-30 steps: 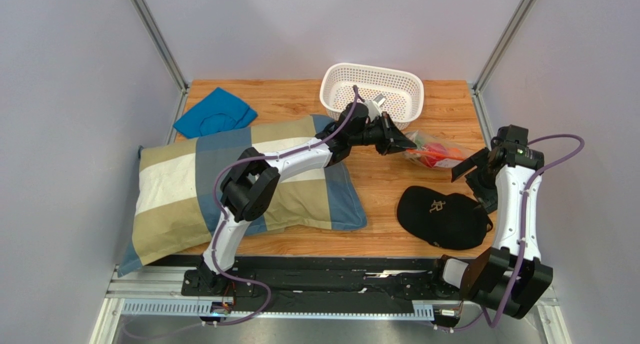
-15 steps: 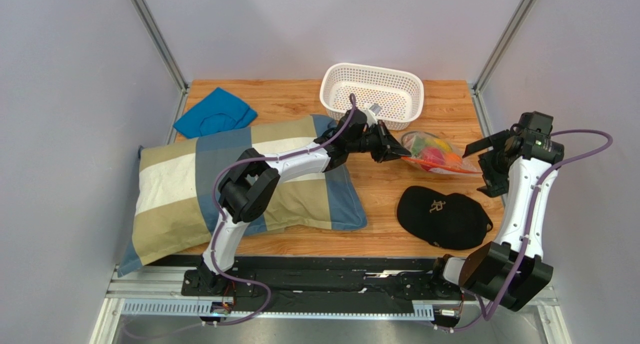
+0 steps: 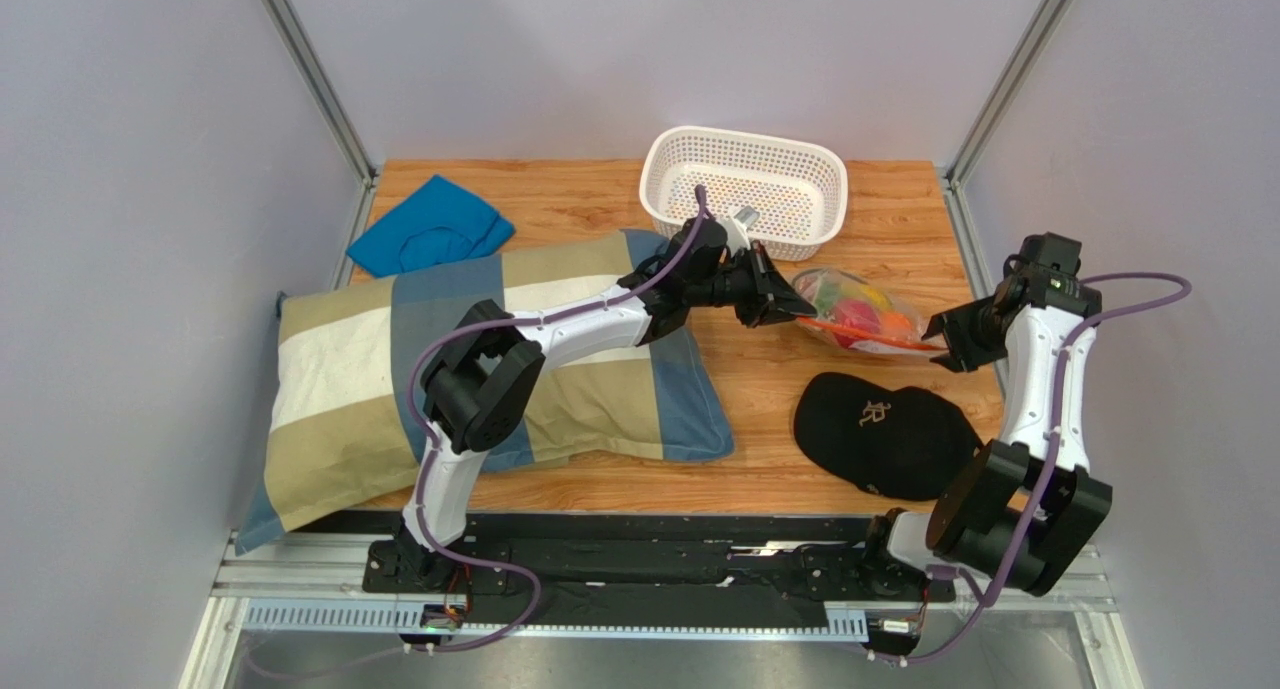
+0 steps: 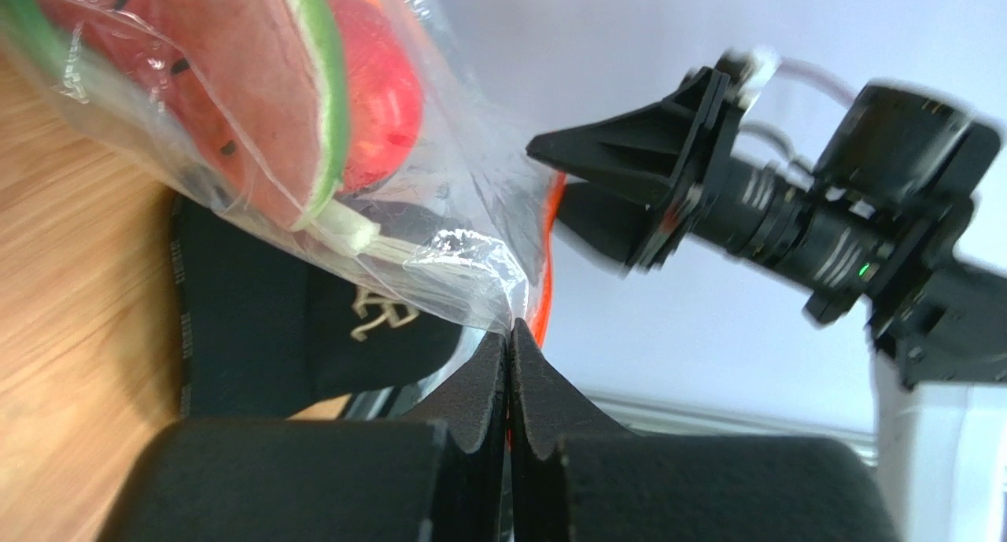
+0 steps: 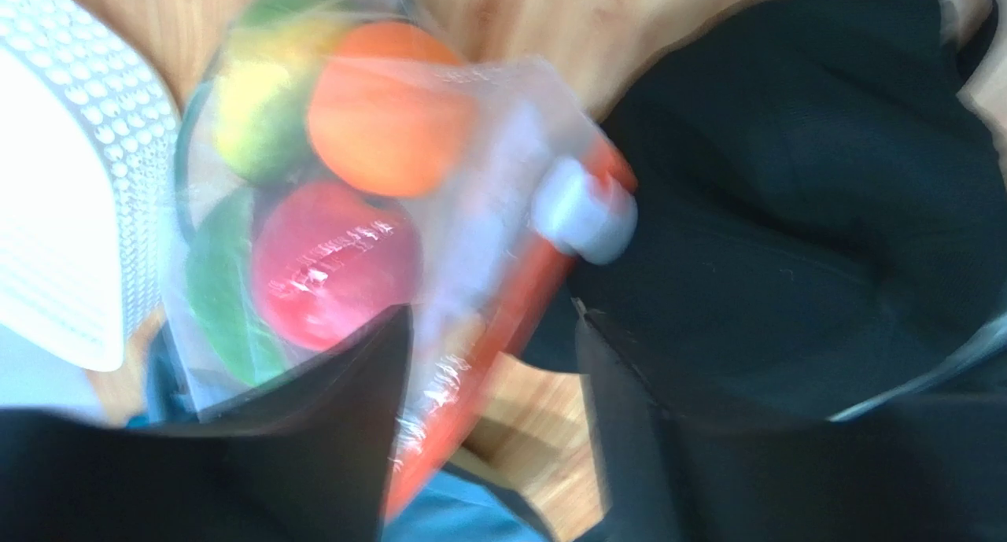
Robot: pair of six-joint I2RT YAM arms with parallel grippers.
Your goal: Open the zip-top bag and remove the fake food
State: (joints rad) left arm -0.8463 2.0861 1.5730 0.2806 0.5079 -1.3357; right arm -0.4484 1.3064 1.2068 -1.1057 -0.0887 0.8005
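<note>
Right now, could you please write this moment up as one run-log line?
left gripper: shut on bag edge | right gripper: open, straddling zip strip | toy food: inside bag

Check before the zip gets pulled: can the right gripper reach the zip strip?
Likely yes: the right gripper straddles the zip strip, jaws open, nothing blocking; left gripper pinches the zip-top bag.

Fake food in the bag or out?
In: the fake food shows behind the film of the zip-top bag in both wrist views.
</note>
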